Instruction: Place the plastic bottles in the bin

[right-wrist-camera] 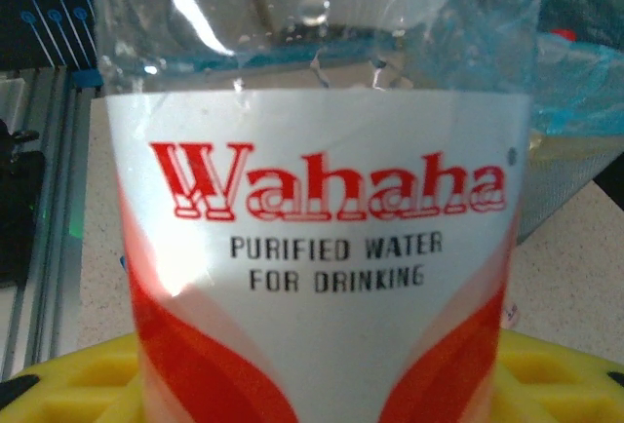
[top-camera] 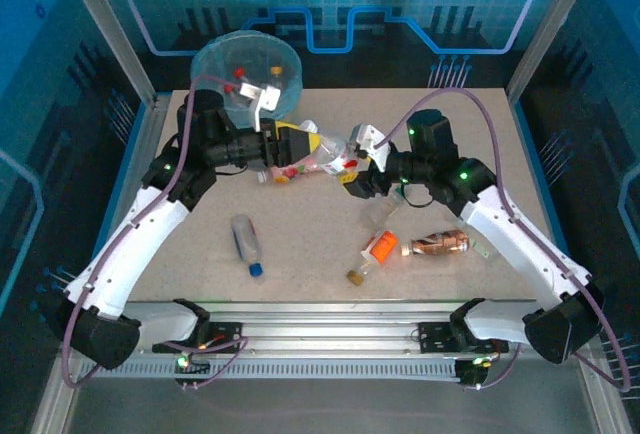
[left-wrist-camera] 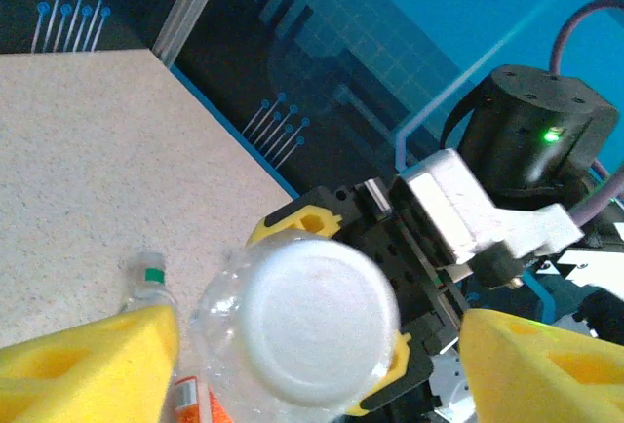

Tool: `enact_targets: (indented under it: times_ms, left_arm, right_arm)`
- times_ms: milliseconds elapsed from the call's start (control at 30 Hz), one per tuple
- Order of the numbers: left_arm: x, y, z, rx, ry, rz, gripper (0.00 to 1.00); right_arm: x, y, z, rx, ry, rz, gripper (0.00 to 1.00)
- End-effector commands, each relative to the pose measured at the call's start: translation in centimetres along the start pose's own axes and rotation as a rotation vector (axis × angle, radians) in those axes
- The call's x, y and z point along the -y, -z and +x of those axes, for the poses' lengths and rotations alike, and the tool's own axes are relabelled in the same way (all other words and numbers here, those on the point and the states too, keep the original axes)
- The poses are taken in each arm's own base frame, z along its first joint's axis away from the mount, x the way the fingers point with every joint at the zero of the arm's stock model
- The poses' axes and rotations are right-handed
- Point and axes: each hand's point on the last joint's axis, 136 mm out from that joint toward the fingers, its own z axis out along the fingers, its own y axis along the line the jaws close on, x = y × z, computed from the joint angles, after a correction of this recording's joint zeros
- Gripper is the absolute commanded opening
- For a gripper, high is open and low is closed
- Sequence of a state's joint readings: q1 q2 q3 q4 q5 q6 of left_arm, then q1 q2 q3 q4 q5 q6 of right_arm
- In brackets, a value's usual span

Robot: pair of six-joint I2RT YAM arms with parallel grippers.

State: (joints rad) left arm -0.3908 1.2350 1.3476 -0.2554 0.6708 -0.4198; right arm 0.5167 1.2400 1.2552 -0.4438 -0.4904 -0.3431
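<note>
Mid handover, by the look of it. Right claw (top-camera: 352, 166) is grasping the Wahaha bottle (top-camera: 322, 159), held off the surface (top-camera: 310, 224) around its centre, a bit toward the far edge. The bottle's long axis runs roughly left-right, straight from one claw to the other. Left claw (top-camera: 292, 156) meets the bottle end-on: in the left wrist view its round end sits between the yellow fingers (left-wrist-camera: 88, 360), with a gap each side, so that claw is released and straddling, not gripping. Can't tell whether that end is the cap or the base. Bin (top-camera: 212, 54) sits at the far-left corner, just behind the left claw, a few bottles already inside. The left arm is clearly the nearer one to it and the right arm is well away. My read: the next move hinges on the left claw clenching on that end before the right lets go, then a short swing back-left over the rim. Risk is a one-ended grip letting the bottle droop or slip. Loose on the surface toward the near edge: blue-capped bottle (top-camera: 246, 242), orange-labelled bottle (top-camera: 380, 247), brown-labelled bottle (top-camera: 440, 244).
</note>
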Motion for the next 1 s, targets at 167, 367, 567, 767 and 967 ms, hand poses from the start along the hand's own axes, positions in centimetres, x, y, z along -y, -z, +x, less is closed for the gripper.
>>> enact_targets:
  times_ms: [167,367,567,767,967]
  left_arm:
    - [1.4,-0.1,-0.6,-0.002,-0.018,0.04,0.44]
    - [1.5,-0.1,-1.3,0.022,-0.027,0.032,0.52]
    - [1.4,-0.4,-1.9,0.037,-0.019,0.038,0.54]
    - [1.4,-0.6,-1.7,0.025,-0.014,0.05,0.31]
    - [1.7,-0.1,-2.1,0.049,-0.034,0.027,0.1]
  right_arm:
    - [-1.3,0.8,-0.4,0.024,-0.01,-0.016,0.59]
    - [-2.0,0.9,-0.4,0.014,-0.003,-0.035,0.6]
    - [-2.1,1.1,-0.7,0.004,0.007,-0.042,0.6]
    - [-2.1,1.1,-0.9,0.007,0.005,-0.046,0.6]
    - [-1.6,1.4,-1.6,0.017,-0.001,-0.001,0.68]
